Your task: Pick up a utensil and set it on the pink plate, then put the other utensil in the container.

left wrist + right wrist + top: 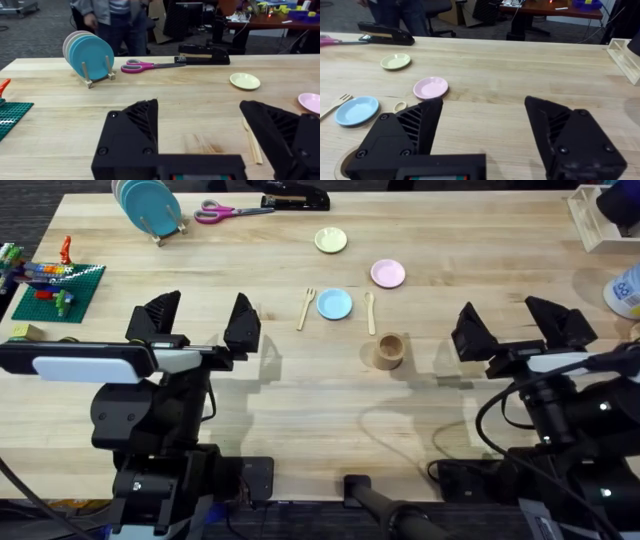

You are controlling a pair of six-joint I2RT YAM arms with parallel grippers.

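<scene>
1. Both arms sit low near their bases, nearest the overhead camera; left gripper [200,323] has jaws spread wide and holds nothing, right gripper [515,328] likewise wide open and empty, so neither has started a grasp
2. Fork [306,308] lies flat on the table [450,240] just left of the blue plate [334,304], tines pointing away from the arms, handle toward them, probably laid out for an easy side pinch
3. Spoon [370,312] lies flat just right of the blue plate, bowl end away from the arms, handle end near the container [389,350]
4. Container stands upright, mouth open upward, between the two grippers and a bit closer to the right one, so a drop from above looks workable
5. Pink plate [388,274] sits bare beyond the spoon, apart from the blue plate; pale yellow plate [331,241] farther back
6. Judgement: task not begun, both utensils untouched; the fork looks nearer the left arm's reach, while spoon and container suit the right
7. Risk guess: thin flat utensils may slide under the fingers on the smooth wood
8. Clutter well clear: plate rack [150,208], scissors [228,212], stapler [296,197], brick board [58,288]
</scene>
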